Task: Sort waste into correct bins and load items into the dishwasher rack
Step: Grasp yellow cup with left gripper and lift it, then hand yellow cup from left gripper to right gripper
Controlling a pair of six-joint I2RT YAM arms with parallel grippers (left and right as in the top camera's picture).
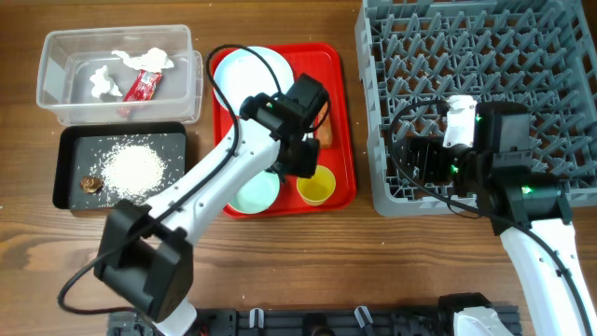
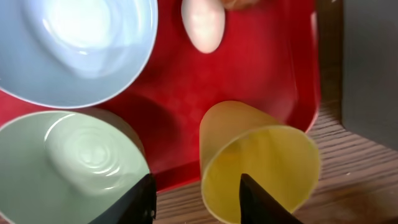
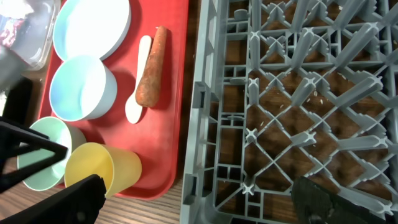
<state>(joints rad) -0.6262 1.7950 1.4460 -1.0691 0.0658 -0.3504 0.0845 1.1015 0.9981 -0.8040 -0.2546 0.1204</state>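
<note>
The yellow cup (image 1: 315,187) stands on the red tray next to the mint bowl (image 1: 254,194), the blue bowl (image 3: 81,87), the blue plate (image 1: 247,70), the white spoon (image 3: 138,81) and the carrot (image 3: 152,68). My left gripper (image 2: 196,200) is open just above the cup (image 2: 261,155), one finger over its mouth, the other between cup and mint bowl (image 2: 68,162). My right gripper (image 3: 199,205) is open and empty over the front left corner of the grey rack (image 1: 448,56). The clear tub (image 1: 56,103) holds the tissue (image 1: 140,59) and red wrapper (image 1: 142,86). The black tray (image 1: 70,140) holds rice grains (image 1: 133,168) and a brown lump (image 1: 90,183).
The red tray (image 1: 343,112) lies between the bins on the left and the rack on the right, with a narrow strip of wooden table between tray and rack. The left arm reaches across the tray's left edge.
</note>
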